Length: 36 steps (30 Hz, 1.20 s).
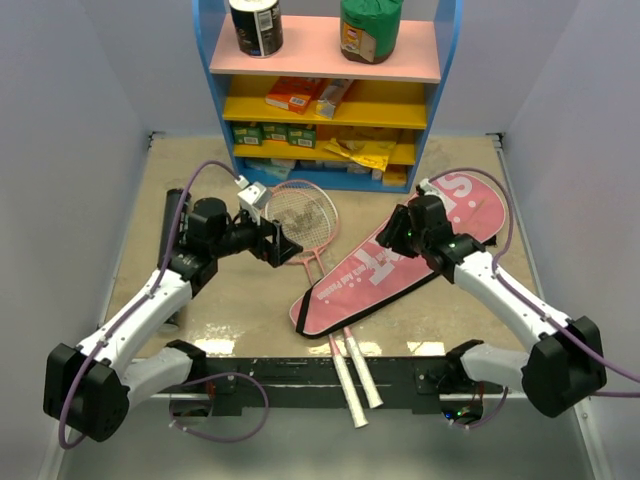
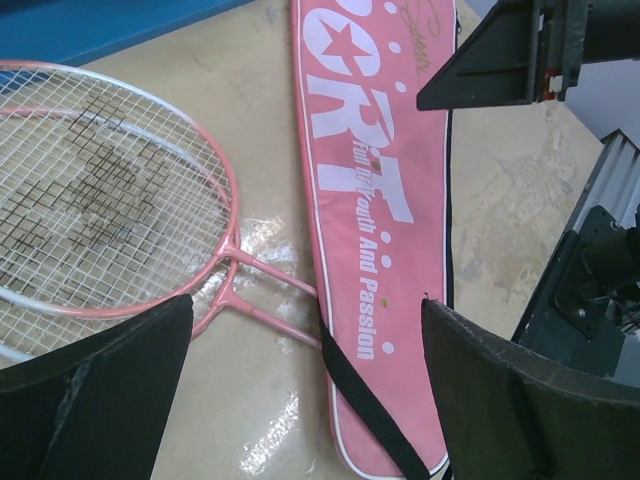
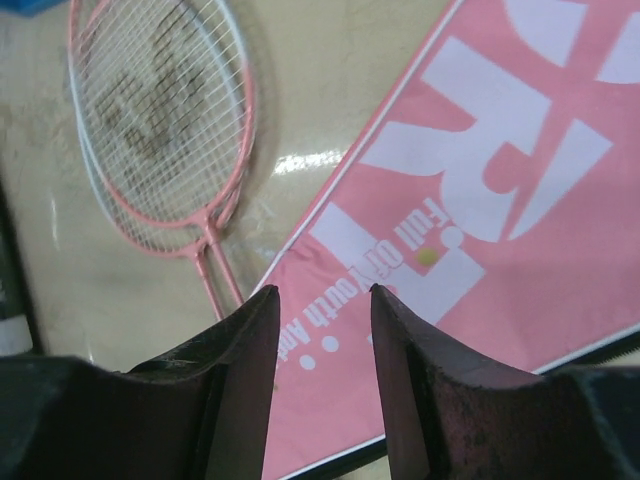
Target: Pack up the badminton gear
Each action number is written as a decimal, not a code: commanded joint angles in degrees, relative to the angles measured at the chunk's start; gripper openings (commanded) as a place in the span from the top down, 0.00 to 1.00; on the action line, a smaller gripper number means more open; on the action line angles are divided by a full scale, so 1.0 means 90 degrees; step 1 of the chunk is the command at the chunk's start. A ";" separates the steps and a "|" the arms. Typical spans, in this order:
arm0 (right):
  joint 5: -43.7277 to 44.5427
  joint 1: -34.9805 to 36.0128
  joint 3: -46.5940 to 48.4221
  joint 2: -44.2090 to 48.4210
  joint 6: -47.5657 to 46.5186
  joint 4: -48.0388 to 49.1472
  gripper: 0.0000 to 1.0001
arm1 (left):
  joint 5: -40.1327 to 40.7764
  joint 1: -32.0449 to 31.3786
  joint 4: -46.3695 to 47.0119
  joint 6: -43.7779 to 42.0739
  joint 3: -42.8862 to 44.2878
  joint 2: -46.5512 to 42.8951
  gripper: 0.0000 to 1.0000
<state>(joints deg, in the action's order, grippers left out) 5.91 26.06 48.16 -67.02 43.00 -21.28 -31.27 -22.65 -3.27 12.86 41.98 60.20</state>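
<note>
Top external view: tan table [image 1: 230, 300] with a blue-and-yellow shelf unit [image 1: 215, 90] at the far edge.

Big pink bag [image 1: 365, 285] lies flat right of centre. It runs diagonally, with the wide end far right and the narrow end near left. White lettering faces up, and a black strap [image 2: 350, 390] crosses the narrow end.

Two pink rackets [image 1: 300, 215] lie stacked, heads left of the bag at mid-table. The shafts run under the bag's narrow end. The white handles [image 1: 352, 385] stick out past the near table edge, over the black rail.

A long black tube [image 1: 170, 215] lies along the left table edge, partly hidden by the left arm.

Left gripper [image 1: 285, 250] is over the racket throats, just left of the bag. In the left wrist view its fingers are spread fully wide and nothing is in them [image 2: 310, 400]. The shafts and bag show on the table between the fingers.

Right gripper [image 1: 392, 238] is over the middle of the bag. In the right wrist view there is a narrow gap between the fingers, so it is partly open and grips nothing [image 3: 325, 320]. The bag lettering shows through the gap. The tips do not touch the fabric.

On the shelf top are a black-and-white can [image 1: 256, 25] and a green jar [image 1: 370, 28], with small boxes [image 1: 290, 95] on the yellow shelves below.
</note>
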 commanded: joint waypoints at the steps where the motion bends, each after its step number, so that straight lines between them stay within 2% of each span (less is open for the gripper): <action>1: -0.1407 0.0024 0.0310 -0.0879 -0.0831 0.0597 0.57 | -0.0033 -0.0022 0.0061 -0.0130 0.0053 -0.0136 0.00; 4: -0.1098 0.0326 0.0828 -0.1282 -0.1115 0.0324 0.58 | 0.0397 -0.0022 -0.0007 0.0055 -0.0015 -0.0205 0.01; 9: 0.0562 0.1000 0.1503 -0.1703 -0.1029 -0.0691 0.56 | 0.1286 -0.0032 -0.0213 0.0133 -0.0006 -0.0371 0.01; 12: 0.1011 0.1030 0.1281 -0.1354 -0.0425 -0.1112 0.55 | 0.1345 -0.0022 -0.0184 0.0162 -0.0035 -0.0478 0.01; 14: 0.1140 0.1020 0.0647 -0.0885 0.0385 -0.1151 0.53 | 0.1229 -0.0022 -0.0126 0.0192 -0.0064 -0.0488 0.01; 15: 0.1121 0.1030 0.0384 -0.0303 0.0659 -0.1103 0.52 | 0.1170 -0.0032 -0.0106 0.0202 -0.0064 -0.0488 0.01; 19: 0.0440 0.1030 -0.1148 0.0813 0.1840 -0.0528 0.50 | 0.0799 -0.0041 0.0031 0.0192 -0.0123 -0.0372 0.02; 24: 0.0124 0.1020 -0.1698 0.1187 0.2184 -0.0634 0.50 | 0.0671 -0.0362 -0.0184 -0.0101 0.0033 -0.0078 0.04; 30: 0.0017 0.1020 -0.2128 0.1480 0.2536 -0.0507 0.48 | 0.1471 -0.1211 -0.0535 -0.0433 0.0209 0.0068 0.04; 36: -0.0159 0.1020 -0.2616 0.1247 0.2995 0.0098 0.47 | 0.2437 -0.2197 -0.0847 -0.0618 0.0511 0.0546 0.04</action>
<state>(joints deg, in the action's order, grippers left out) 5.48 35.24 26.59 -54.65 65.17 -24.80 -16.69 -37.21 -9.39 9.58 42.33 62.63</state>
